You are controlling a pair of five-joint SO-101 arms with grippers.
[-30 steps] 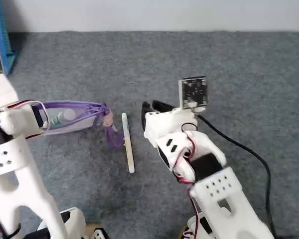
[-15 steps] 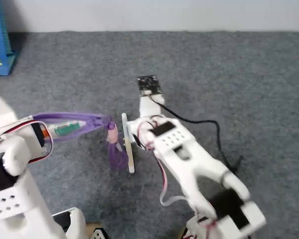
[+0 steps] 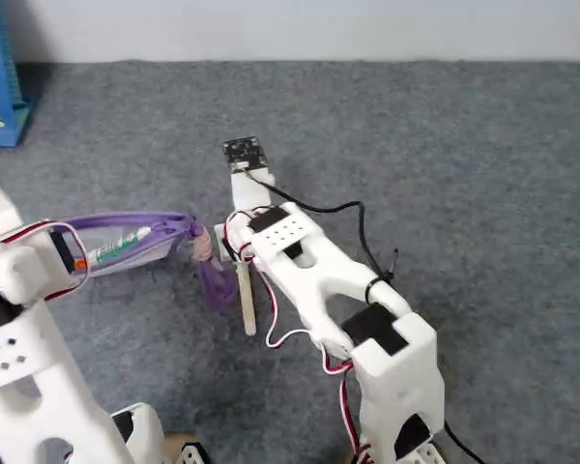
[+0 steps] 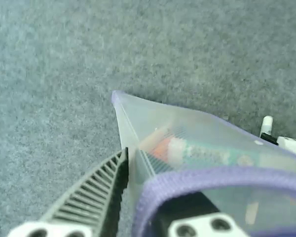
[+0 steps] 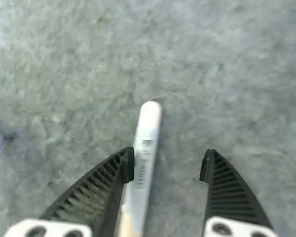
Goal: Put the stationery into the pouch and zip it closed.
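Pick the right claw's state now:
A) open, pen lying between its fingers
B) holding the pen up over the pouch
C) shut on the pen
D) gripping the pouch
A: the right wrist view shows the right claw open, with the white pen flat on the carpet between its fingers, close against one of them.

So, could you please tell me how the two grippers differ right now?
The left gripper is shut on the pouch; the right gripper is open, gripping nothing. The left clamps the pouch's edge; the right has the white pen, lying on the carpet, between its fingers. Both have black ribbed fingers.
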